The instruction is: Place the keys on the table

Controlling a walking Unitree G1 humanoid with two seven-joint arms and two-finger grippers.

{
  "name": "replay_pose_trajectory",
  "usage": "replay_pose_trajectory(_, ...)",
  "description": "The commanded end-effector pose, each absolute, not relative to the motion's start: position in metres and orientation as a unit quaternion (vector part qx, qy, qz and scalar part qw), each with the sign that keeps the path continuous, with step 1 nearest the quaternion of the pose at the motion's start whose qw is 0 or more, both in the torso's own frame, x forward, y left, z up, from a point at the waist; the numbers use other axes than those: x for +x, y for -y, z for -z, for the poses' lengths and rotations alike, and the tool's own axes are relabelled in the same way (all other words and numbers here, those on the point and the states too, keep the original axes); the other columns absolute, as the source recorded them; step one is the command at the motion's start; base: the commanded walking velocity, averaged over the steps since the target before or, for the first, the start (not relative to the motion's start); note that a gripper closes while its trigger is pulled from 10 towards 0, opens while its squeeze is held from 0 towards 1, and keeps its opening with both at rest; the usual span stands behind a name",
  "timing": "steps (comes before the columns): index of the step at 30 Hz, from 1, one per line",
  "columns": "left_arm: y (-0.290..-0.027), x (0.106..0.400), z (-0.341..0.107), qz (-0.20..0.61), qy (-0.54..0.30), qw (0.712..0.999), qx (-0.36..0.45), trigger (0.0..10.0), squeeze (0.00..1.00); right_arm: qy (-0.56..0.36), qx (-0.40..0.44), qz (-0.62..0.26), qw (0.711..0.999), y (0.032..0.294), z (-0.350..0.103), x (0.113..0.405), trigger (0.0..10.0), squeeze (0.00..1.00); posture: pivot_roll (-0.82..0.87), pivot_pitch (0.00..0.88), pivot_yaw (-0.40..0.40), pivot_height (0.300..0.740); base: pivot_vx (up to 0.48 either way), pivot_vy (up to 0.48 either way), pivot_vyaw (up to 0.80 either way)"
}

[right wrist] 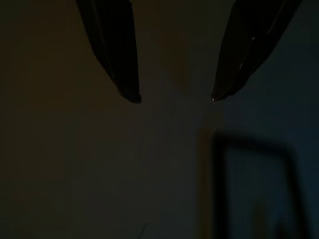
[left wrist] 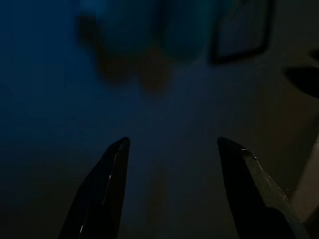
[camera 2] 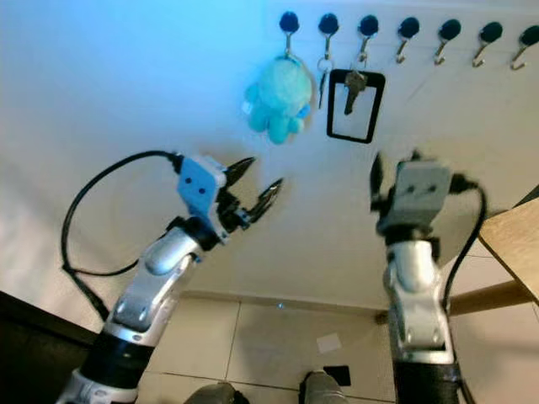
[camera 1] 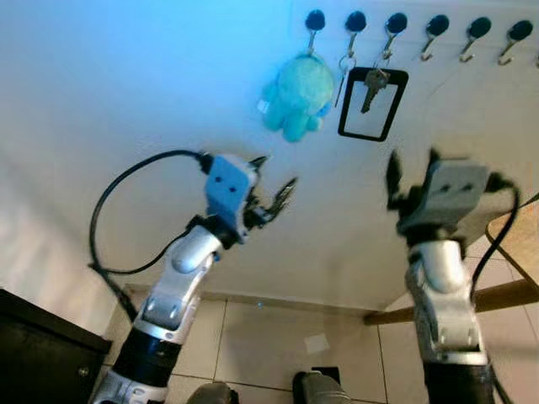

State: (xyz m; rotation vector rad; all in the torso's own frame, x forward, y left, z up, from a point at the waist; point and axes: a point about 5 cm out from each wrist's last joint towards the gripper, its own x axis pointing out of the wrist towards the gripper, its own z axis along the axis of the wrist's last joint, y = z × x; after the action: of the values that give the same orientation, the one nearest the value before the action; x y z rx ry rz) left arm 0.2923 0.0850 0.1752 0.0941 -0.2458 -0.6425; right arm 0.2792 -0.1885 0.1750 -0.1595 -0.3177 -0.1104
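A silver key (camera 1: 373, 84) on a black rectangular strap (camera 1: 372, 105) hangs from a wall hook, with a teal plush keychain (camera 1: 296, 94) two hooks to the left. My left gripper (camera 1: 274, 189) is raised toward the wall, below and left of the plush, open and empty. My right gripper (camera 1: 413, 168) is raised just below and right of the strap, its fingers spread and empty. In the dark left wrist view the open gripper (left wrist: 172, 149) points at the blurred plush (left wrist: 129, 45). In the right wrist view the open gripper (right wrist: 174, 97) faces the wall near the strap (right wrist: 254, 189).
A row of black-knobbed hooks (camera 1: 438, 25) runs along the wall, the right ones bare. A wooden table (camera 1: 515, 236) juts in at the right edge. A black cabinet (camera 1: 42, 353) stands at the lower left. Tiled floor (camera 1: 278, 337) lies below.
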Motion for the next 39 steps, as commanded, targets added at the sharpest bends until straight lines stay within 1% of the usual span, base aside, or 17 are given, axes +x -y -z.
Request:
replay_pose_trajectory(1,-0.094,0.293,-0.160,0.300,0.089,0.948,0.063,10.0,0.00,0.139,-0.078,0.050,0.986,0.187,-0.162,0.276,10.0,0.00,0.01,0.132,0.011,0.740,0.000,0.000,0.00)
replay_pose_trajectory(6,-0.109,0.295,-0.138,0.260,0.043,0.961,0.085,10.0,0.00,0.097,-0.071,0.049,0.992,0.187,-0.138,0.271,10.0,0.00,0.01,0.132,0.012,0.740,0.000,0.000,0.00)
replay_pose_trajectory(9,-0.123,0.297,-0.113,0.215,-0.017,0.973,0.088,10.0,0.00,0.029,-0.055,0.043,0.997,0.189,-0.108,0.268,10.0,0.00,0.01,0.131,0.014,0.740,0.000,0.000,0.00)
replay_pose_trajectory(10,-0.123,0.297,-0.113,0.215,-0.017,0.973,0.088,10.0,0.00,0.029,-0.055,0.043,0.997,0.189,-0.108,0.268,10.0,0.00,0.01,0.131,0.014,0.740,0.000,0.000,0.00)
replay_pose_trajectory(11,-0.131,0.296,-0.098,0.193,-0.048,0.976,0.088,10.0,0.00,-0.016,-0.043,0.040,0.998,0.191,-0.089,0.266,10.0,0.00,0.01,0.130,0.015,0.740,0.000,0.000,0.00)
replay_pose_trajectory(12,-0.147,0.294,-0.072,0.141,-0.113,0.981,0.067,10.0,0.00,-0.090,-0.034,0.044,0.994,0.196,-0.057,0.261,10.0,0.00,0.02,0.128,0.015,0.740,0.000,0.000,0.00)
replay_pose_trajectory(13,-0.147,0.294,-0.072,0.141,-0.113,0.981,0.067,10.0,0.00,-0.090,-0.034,0.044,0.994,0.196,-0.057,0.261,10.0,0.00,0.02,0.128,0.015,0.740,0.000,0.000,0.00)
replay_pose_trajectory(14,-0.160,0.289,-0.050,0.097,-0.168,0.980,0.047,10.0,0.00,-0.142,-0.024,0.054,0.988,0.201,-0.034,0.253,10.0,0.00,0.02,0.124,0.013,0.740,0.000,0.000,0.00)
replay_pose_trajectory(15,-0.160,0.289,-0.050,0.097,-0.168,0.980,0.047,10.0,0.00,-0.142,-0.024,0.054,0.988,0.201,-0.034,0.253,10.0,0.00,0.02,0.124,0.013,0.740,0.000,0.000,0.00)
replay_pose_trajectory(17,-0.184,0.273,-0.009,0.036,-0.258,0.964,0.053,10.0,0.00,-0.223,-0.007,0.081,0.971,0.211,0.005,0.236,10.0,0.00,0.02,0.115,0.010,0.740,0.000,0.000,0.00)
replay_pose_trajectory(18,-0.184,0.273,-0.009,0.036,-0.258,0.964,0.053,10.0,0.00,-0.223,-0.007,0.081,0.971,0.211,0.005,0.236,10.0,0.00,0.02,0.115,0.010,0.740,0.000,0.000,0.00)
replay_pose_trajectory(21,-0.202,0.251,0.020,0.009,-0.323,0.945,0.058,10.0,0.00,-0.291,0.017,0.095,0.952,0.216,0.034,0.217,10.0,0.00,0.03,0.089,0.005,0.740,0.000,0.000,0.00)
replay_pose_trajectory(23,-0.205,0.247,0.025,-0.002,-0.332,0.942,0.053,10.0,0.00,-0.302,0.024,0.094,0.948,0.216,0.039,0.214,10.0,0.00,0.03,0.085,0.006,0.740,0.000,0.000,0.00)
replay_pose_trajectory(26,-0.218,0.232,0.038,-0.049,-0.360,0.931,0.036,10.0,0.00,-0.330,0.027,0.093,0.939,0.218,0.052,0.201,10.0,0.00,0.03,0.050,-0.001,0.740,0.000,0.000,0.00)
replay_pose_trajectory(30,-0.218,0.230,0.040,-0.051,-0.361,0.930,0.037,10.0,0.00,-0.332,0.026,0.093,0.938,0.218,0.054,0.200,10.0,0.00,0.03,0.048,-0.002,0.740,0.000,0.000,0.00)
replay_pose_trajectory(33,-0.217,0.220,0.049,-0.047,-0.374,0.925,0.055,10.0,0.00,-0.343,0.030,0.087,0.935,0.219,0.059,0.196,10.0,0.00,0.04,0.022,-0.013,0.740,0.000,0.000,0.00)
replay_pose_trajectory(39,-0.215,0.212,0.058,-0.042,-0.381,0.921,0.067,10.0,0.00,-0.366,0.026,0.055,0.928,0.212,0.068,0.190,10.0,0.00,0.04,0.003,-0.021,0.740,0.000,0.000,0.00)
